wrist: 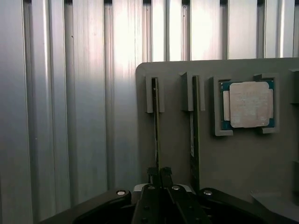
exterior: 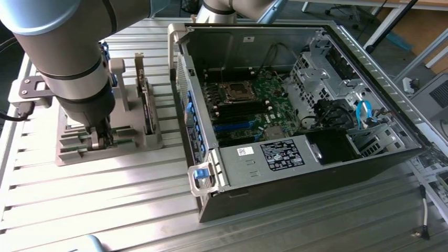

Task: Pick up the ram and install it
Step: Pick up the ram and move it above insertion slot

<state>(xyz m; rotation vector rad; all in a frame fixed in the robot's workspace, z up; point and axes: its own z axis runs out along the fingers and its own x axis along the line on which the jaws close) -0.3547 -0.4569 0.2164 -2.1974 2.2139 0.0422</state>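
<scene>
The gripper point(exterior: 102, 140) is down at the grey holder point(exterior: 133, 144) on the slatted table point(exterior: 105, 199), at the exterior view's left, well apart from the open case point(exterior: 231, 157) and its board point(exterior: 252, 110) on the right. A dark card point(exterior: 146, 102) stands upright in the holder just beside the arm

In the wrist view the gripper point(wrist: 159, 171) has its jaws drawn narrow, pinched on the thin edge of the ram point(wrist: 157, 135), which stands edge-on in its slot in the holder point(wrist: 243, 158). A second stick point(wrist: 193, 135) stands in the next slot, parallel to the ram. Beyond that slot the processor point(wrist: 247, 103) lies flat in its square pocket
</scene>
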